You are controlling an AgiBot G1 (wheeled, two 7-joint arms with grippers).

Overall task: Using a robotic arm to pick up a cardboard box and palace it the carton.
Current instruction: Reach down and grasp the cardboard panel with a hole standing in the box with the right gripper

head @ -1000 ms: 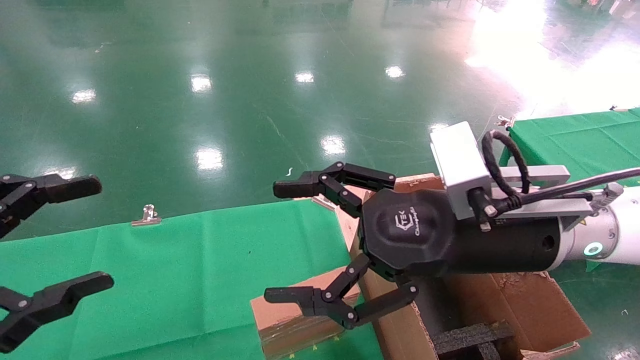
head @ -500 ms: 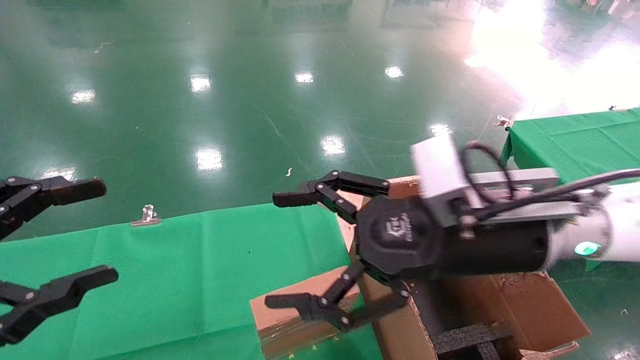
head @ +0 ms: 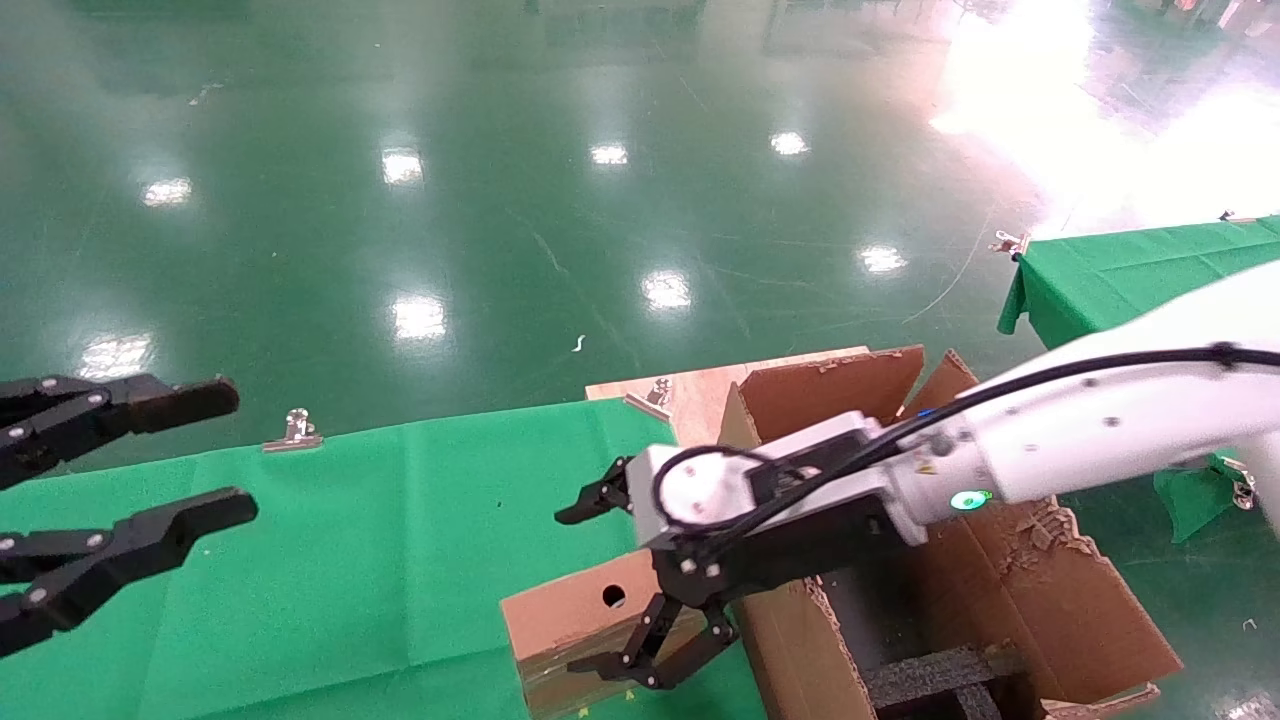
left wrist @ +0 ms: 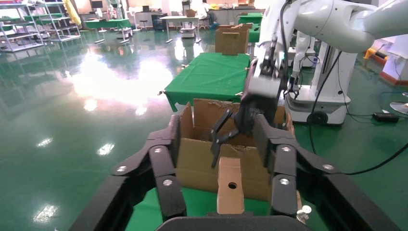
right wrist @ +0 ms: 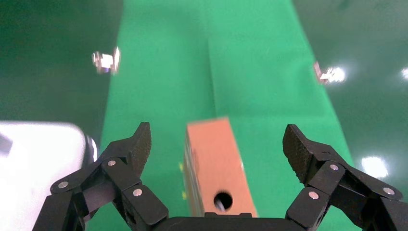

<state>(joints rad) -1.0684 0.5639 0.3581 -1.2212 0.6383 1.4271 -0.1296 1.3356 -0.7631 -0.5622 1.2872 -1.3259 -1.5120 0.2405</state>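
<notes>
The small brown cardboard box (head: pixel 565 622), with a round hole in its top, lies on the green cloth next to the carton (head: pixel 790 655). The robotic arm (head: pixel 1090 430) reaches in from the right. Its right gripper (head: pixel 612 583) is open, tilted down over the box with one finger on each side, not touching it. In the right wrist view the box (right wrist: pixel 214 163) sits between the spread fingers (right wrist: pixel 137 147) of the gripper (right wrist: pixel 217 142). My left gripper (head: pixel 215 455) is open and empty at the far left. The left wrist view shows the box (left wrist: pixel 230 185) in front of the carton (left wrist: pixel 197 161).
The green cloth table (head: pixel 350 540) has metal clips (head: pixel 295 430) at its far edge. Black foam inserts (head: pixel 940 675) lie inside the carton, whose flaps (head: pixel 825 390) stand tall. A wooden board (head: pixel 690 390) lies behind the carton. A second green table (head: pixel 1130 270) stands at the right.
The right gripper has swung from level and high above the box to tilted down around it, still open. The left gripper has shifted slightly toward the centre.
</notes>
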